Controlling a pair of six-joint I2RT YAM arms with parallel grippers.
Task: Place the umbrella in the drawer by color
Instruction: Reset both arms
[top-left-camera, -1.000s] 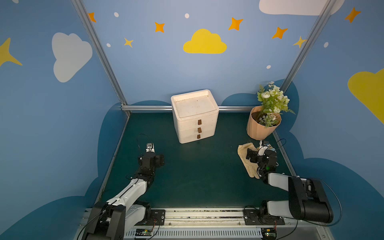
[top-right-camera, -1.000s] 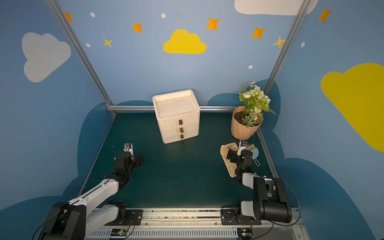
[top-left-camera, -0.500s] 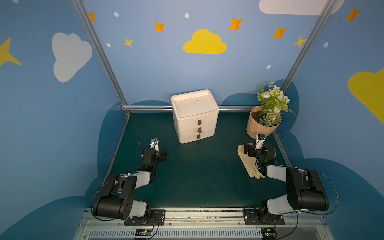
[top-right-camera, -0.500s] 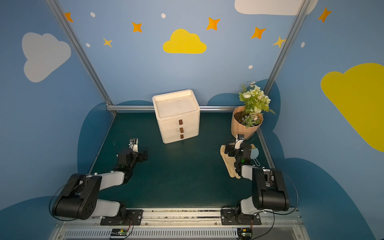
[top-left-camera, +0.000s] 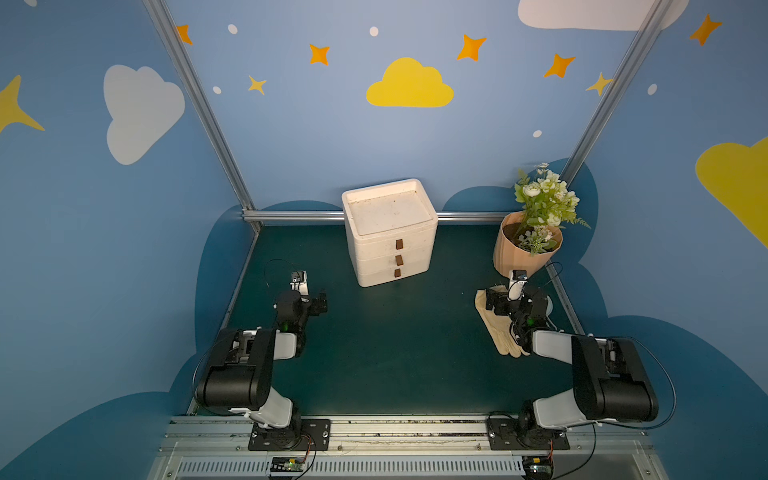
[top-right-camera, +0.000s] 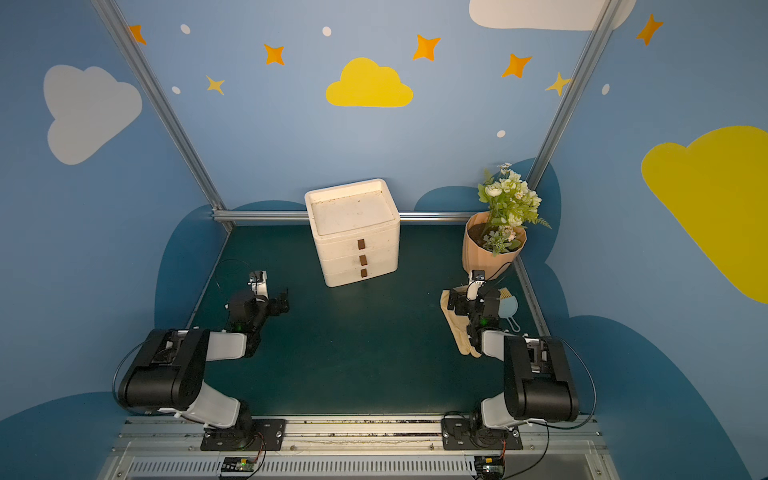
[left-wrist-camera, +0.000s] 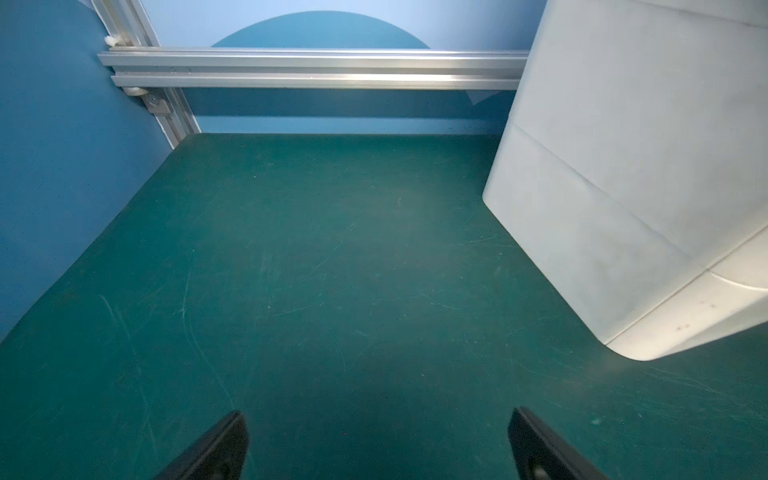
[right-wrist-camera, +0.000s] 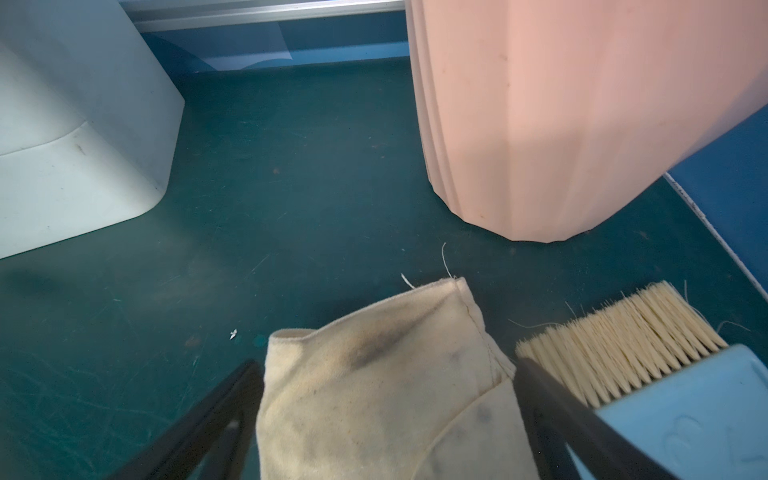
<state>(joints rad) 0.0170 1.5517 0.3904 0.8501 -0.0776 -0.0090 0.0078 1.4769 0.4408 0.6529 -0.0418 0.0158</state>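
Umbrella wasn't in any of your shots, so handling's a guess: probably light with slick fabric, best grabbed by the stiff shaft. Your left pincer (left-wrist-camera: 378, 415) gaped over bare mat (left-wrist-camera: 332, 249), with the chest (top-left-camera: 390, 249) ahead of it. Your right pincer (right-wrist-camera: 386, 363) gaped astride the glove (right-wrist-camera: 365, 419), brush (right-wrist-camera: 623, 345) beside it, pot (right-wrist-camera: 582, 124) ahead. Count: zero umbrellas, one chest, three shut drawers (top-left-camera: 399, 260), one each of glove, brush, pot.

1. One white drawer unit (top-left-camera: 388, 208).
2. Three drawers (top-left-camera: 376, 262) in it, each with one brown handle (top-left-camera: 399, 260), so three handles.
3. One pink flower pot (top-left-camera: 513, 259).
4. One cream glove (top-left-camera: 496, 336).
5. One blue brush (top-right-camera: 508, 308).
6. Four fingers (left-wrist-camera: 216, 449) of mine, two per arm.
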